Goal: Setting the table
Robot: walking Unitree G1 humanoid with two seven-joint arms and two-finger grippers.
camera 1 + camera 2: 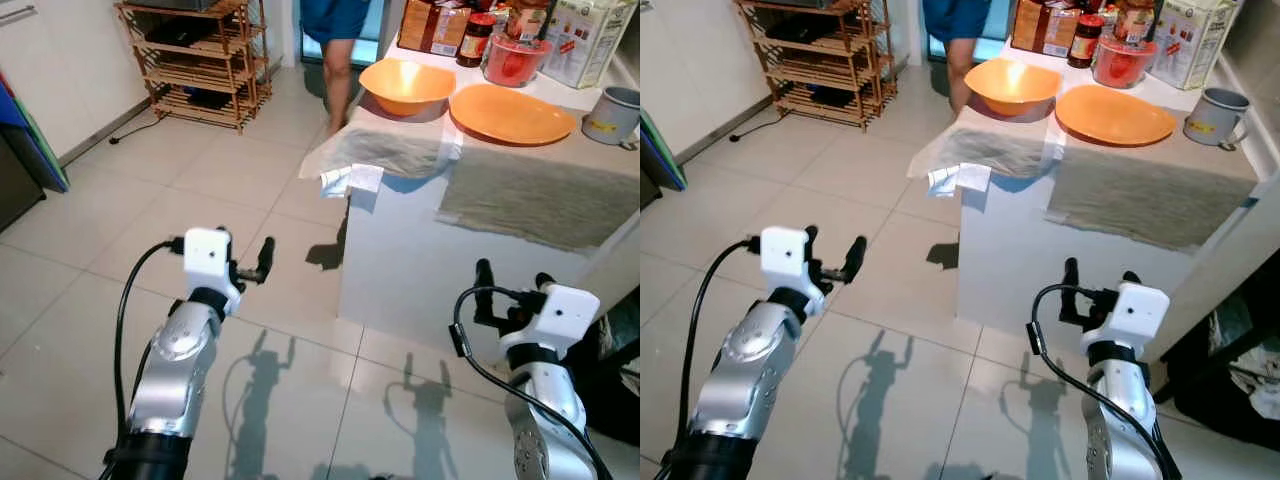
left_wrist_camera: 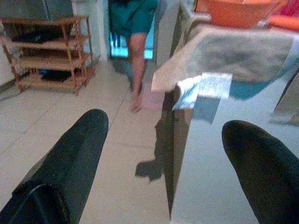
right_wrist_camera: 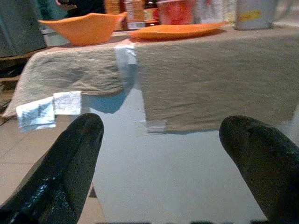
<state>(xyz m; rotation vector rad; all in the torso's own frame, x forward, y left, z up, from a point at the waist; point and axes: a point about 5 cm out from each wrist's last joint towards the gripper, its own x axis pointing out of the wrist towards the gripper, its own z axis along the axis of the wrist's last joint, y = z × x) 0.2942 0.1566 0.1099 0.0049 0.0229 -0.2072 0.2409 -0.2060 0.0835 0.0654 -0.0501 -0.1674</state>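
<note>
A white table (image 1: 430,270) is seen ahead and to the right of the robot, standing on a pale tiled floor (image 1: 150,230); two grey-green cloths are draped over its near edge, the left cloth (image 1: 385,152) hanging off the corner with white labels dangling beneath it, the right cloth (image 1: 540,200) lying flat and falling over the front. An orange bowl (image 1: 406,85) is set at the far left of the tabletop; an orange plate (image 1: 511,113) is laid just beside it to the right, apart from the cloths' near edges; a grey mug (image 1: 610,115) is placed near the right edge. Behind the plate a red container (image 1: 515,58), a dark jar (image 1: 478,38) and cartons (image 1: 585,38) are grouped together. The left gripper (image 1: 250,268) is held out over the floor, well short of the table, its fingers (image 2: 70,158) spread apart with nothing between them; the right gripper (image 1: 512,290) is raised in front of the table's white face, below the right cloth, its fingers (image 3: 70,163) likewise parted and bare. A wooden rack (image 1: 195,60) is stood against the far wall; a person's bare legs (image 1: 335,85) and blue garment are seen beyond the table's far left corner.
</note>
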